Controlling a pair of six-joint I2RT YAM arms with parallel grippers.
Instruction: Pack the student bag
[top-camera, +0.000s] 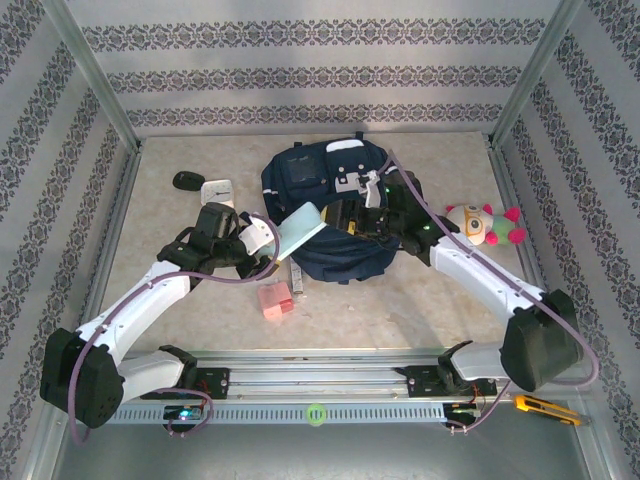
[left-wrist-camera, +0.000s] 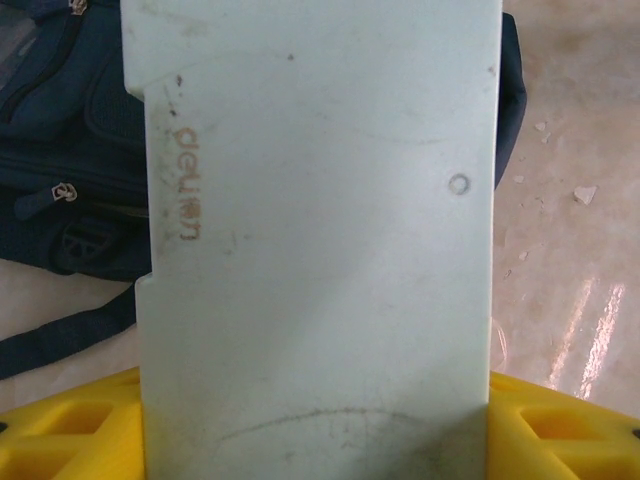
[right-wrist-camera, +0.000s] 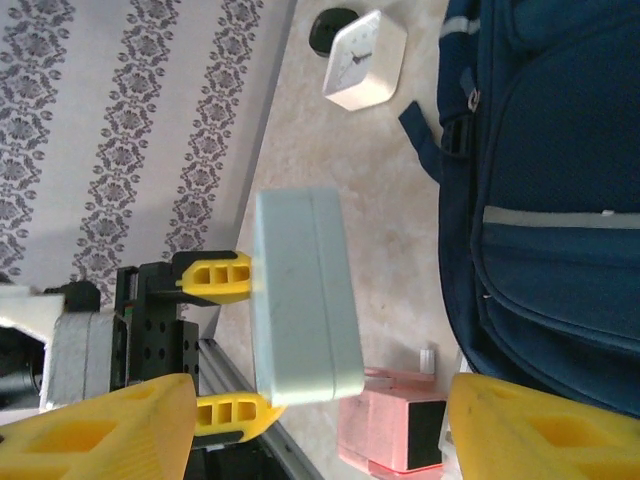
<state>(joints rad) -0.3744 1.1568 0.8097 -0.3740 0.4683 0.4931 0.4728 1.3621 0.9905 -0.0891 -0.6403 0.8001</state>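
Surface: pale marble surface (top-camera: 400, 300); student bag (top-camera: 330, 200) lies mid-back.
Left claw (top-camera: 268, 236): clamped on pale case (left-wrist-camera: 320, 220), holding it out to the right claw.
Right claw (right-wrist-camera: 320, 425): wide and empty over the bag; I guess it is there to take the case.

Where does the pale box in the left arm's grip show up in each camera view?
Top external: the pale box is left of centre, at the student bag's left edge.
Left wrist: the box runs down the middle, top to bottom.
Right wrist: centre, clamped by the left gripper.
Shared landmark: the student bag, centre from above, upper left on the left wrist, right side on the right wrist.
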